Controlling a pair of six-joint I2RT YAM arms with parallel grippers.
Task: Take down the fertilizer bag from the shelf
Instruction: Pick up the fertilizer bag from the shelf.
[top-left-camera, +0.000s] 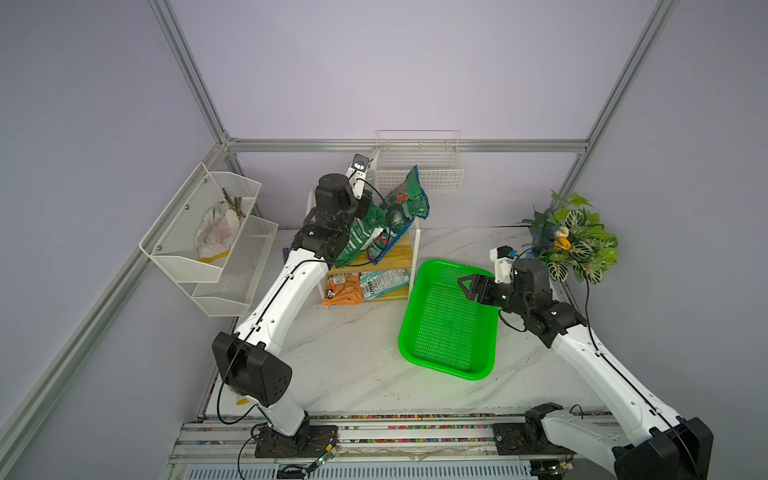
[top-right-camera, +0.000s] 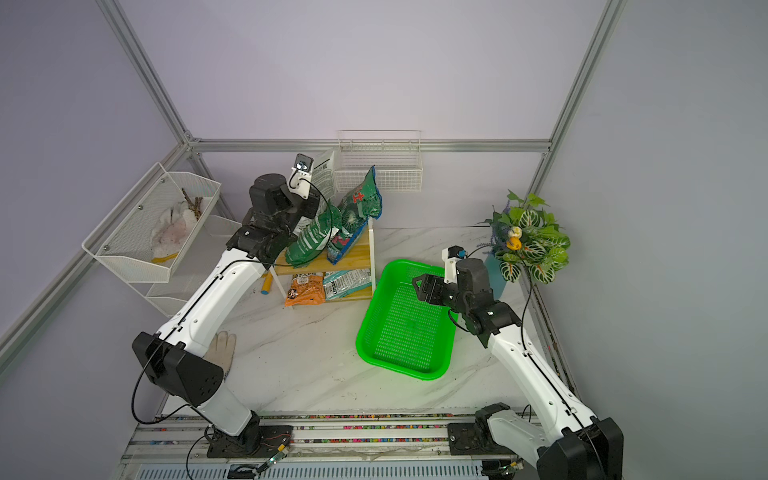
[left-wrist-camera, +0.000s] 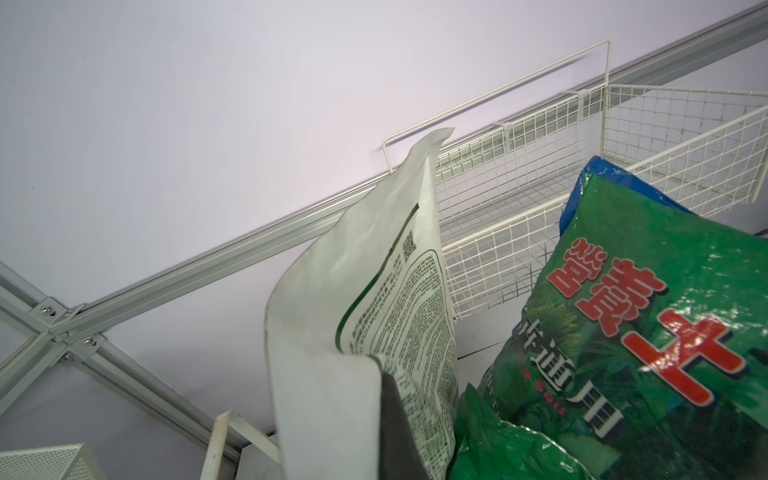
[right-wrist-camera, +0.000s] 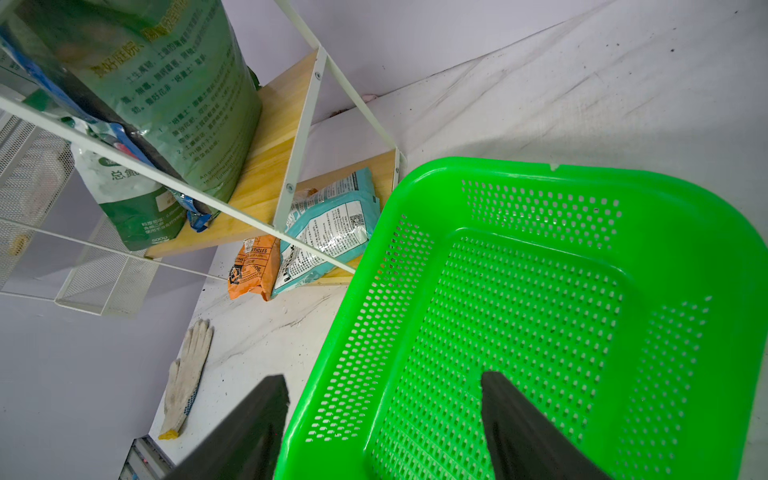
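White fertilizer bag pinched in left hand, still on shelf. Next: swing clear of shelf, lower. Right hand wide, empty.

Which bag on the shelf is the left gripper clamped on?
The white bag with the green line and fine print, on the shelf's top board. The left gripper is shut on its edge; the green bags beside it and the two below are untouched.

Five bags on shelf, one green basket, two gloves, one plant
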